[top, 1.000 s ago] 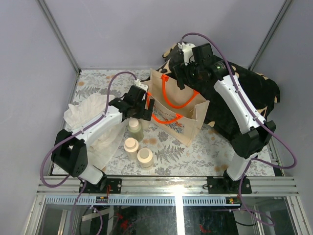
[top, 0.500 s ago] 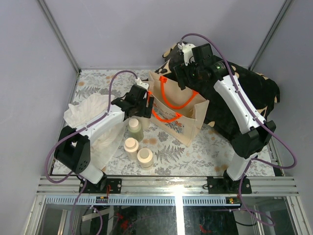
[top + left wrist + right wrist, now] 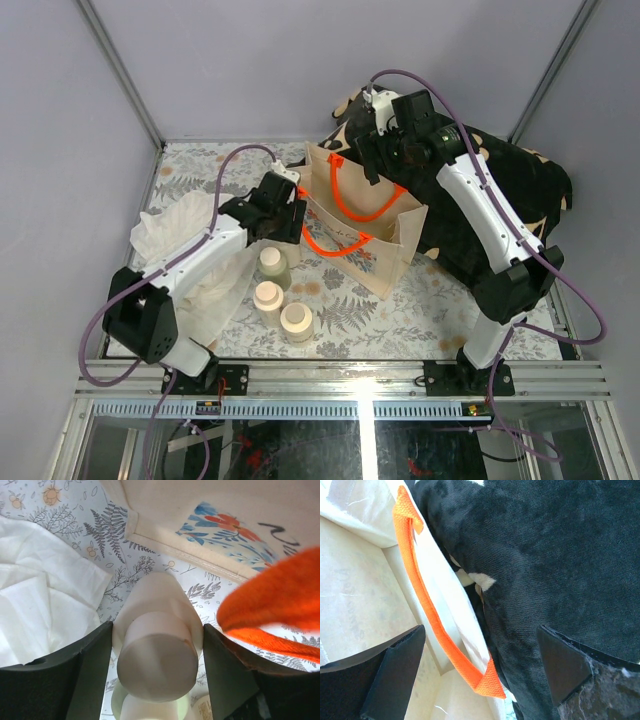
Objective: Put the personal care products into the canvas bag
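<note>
A fern-print cloth covered the bench (image 3: pixel 440 300), with grey walls behind. The left fingers (image 3: pixel 288 218) pinched one cream-capped bottle (image 3: pixel 157 650) from both sides, just at 9 o'clock of the canvas bag (image 3: pixel 372 250), near its front orange handle (image 3: pixel 280 595). The right fingers (image 3: pixel 374 160) were spread wide at the bag's 12 o'clock rim, on either side of the rear handle (image 3: pixel 427 610). Three other bottles (image 3: pixel 268 296) stood on the bench at 7 o'clock of the bag. A white plastic bag (image 3: pixel 175 235) lay at 9 o'clock, and a black cloth (image 3: pixel 510 190) pressed in at 3 o'clock. The bag's print showed blue and red flowers (image 3: pixel 220 522); its writing was unreadable.
</note>
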You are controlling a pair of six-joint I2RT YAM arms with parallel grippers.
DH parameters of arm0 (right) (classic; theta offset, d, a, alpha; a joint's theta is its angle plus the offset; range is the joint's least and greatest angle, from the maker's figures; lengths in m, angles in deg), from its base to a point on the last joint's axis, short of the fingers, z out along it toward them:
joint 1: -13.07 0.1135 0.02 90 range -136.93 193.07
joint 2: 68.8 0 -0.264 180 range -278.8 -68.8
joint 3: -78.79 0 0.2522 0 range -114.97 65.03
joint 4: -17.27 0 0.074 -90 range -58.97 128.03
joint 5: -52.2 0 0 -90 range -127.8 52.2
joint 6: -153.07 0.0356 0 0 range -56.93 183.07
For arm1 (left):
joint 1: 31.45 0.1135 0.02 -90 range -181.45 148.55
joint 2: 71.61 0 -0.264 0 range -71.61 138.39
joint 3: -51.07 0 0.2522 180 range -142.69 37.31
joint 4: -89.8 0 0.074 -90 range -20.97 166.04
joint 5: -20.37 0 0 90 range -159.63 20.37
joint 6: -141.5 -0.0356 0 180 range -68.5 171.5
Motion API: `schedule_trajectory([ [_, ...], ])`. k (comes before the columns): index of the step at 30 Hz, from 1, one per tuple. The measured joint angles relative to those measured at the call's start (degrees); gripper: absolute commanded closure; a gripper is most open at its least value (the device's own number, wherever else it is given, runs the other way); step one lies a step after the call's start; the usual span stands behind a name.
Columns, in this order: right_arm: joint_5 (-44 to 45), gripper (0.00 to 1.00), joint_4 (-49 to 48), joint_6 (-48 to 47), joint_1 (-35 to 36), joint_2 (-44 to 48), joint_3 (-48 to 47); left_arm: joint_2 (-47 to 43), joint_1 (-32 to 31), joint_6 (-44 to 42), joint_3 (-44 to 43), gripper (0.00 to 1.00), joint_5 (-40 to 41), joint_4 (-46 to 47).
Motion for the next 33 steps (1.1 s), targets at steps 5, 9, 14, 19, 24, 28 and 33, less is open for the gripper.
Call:
schedule_trajectory([
  [5, 0.0, 0.01, 0.0, 0.0, 0.0, 0.0, 0.2, -2.5, 0.0, -0.2, -3.5, 0.86, 0.2, -4.3],
  [9, -0.1, 0.01, 0.0, 0.0, 0.0, 0.0, 0.4, -3.9, 0.0, -0.2, -6.1, 0.91, 0.7, -5.9],
  [14, -0.2, 0.01, 0.0, 0.1, 0.0, -0.1, 0.4, -4.2, 0.0, -0.3, -9.9, 0.95, 0.9, -8.8],
  [19, -0.1, 0.01, 0.0, 0.1, 0.0, -0.5, 0.4, -4.2, 0.0, -0.9, -17.2, 0.99, 1.0, -13.0],
  [24, -0.2, 0.00, 0.0, 0.1, 0.0, -1.5, 0.4, -4.3, 0.0, -1.2, -24.8, 1.00, 0.9, -14.8],
  [28, -0.6, 0.00, 0.1, 0.3, 0.0, -2.3, 0.4, -5.0, 0.0, -1.2, -28.6, 1.00, 0.1, -16.1],
  [33, -1.0, 0.01, 0.2, 0.6, 0.0, -3.1, 0.4, -5.2, 0.0, -1.2, -32.0, 1.00, -2.4, -17.6],
])
